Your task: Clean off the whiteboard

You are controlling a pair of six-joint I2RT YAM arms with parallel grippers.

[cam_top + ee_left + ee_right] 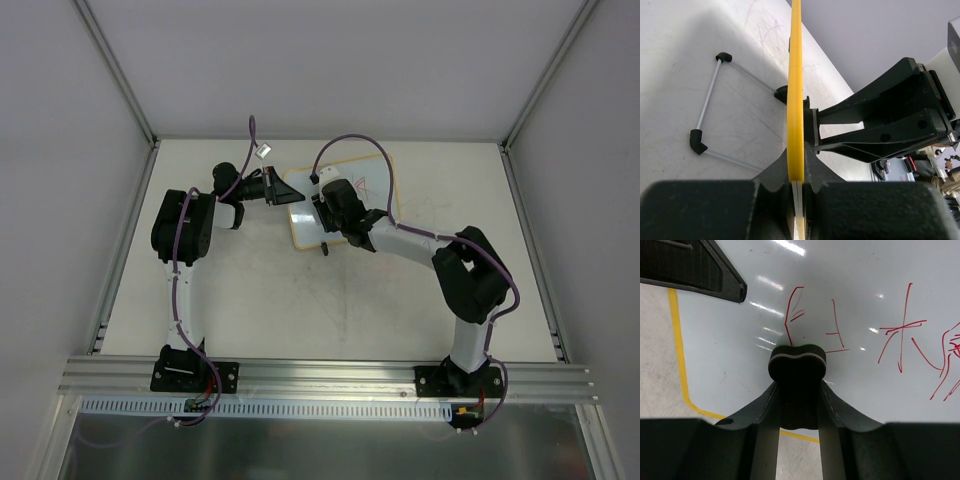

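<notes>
The whiteboard lies near the table's middle back, white with a yellow rim. Red pen marks cover its face. My left gripper is shut on the board's left edge; in the left wrist view the rim runs edge-on between the fingers of the left gripper. My right gripper is shut on a black bone-shaped eraser. The eraser's end presses on the board just below the leftmost red strokes. From above, the right gripper hides the eraser.
A thin wire stand with black elbow corners sticks out from the board's underside over the table. The right arm's wrist crowds the board's other face. White walls and aluminium posts enclose the table.
</notes>
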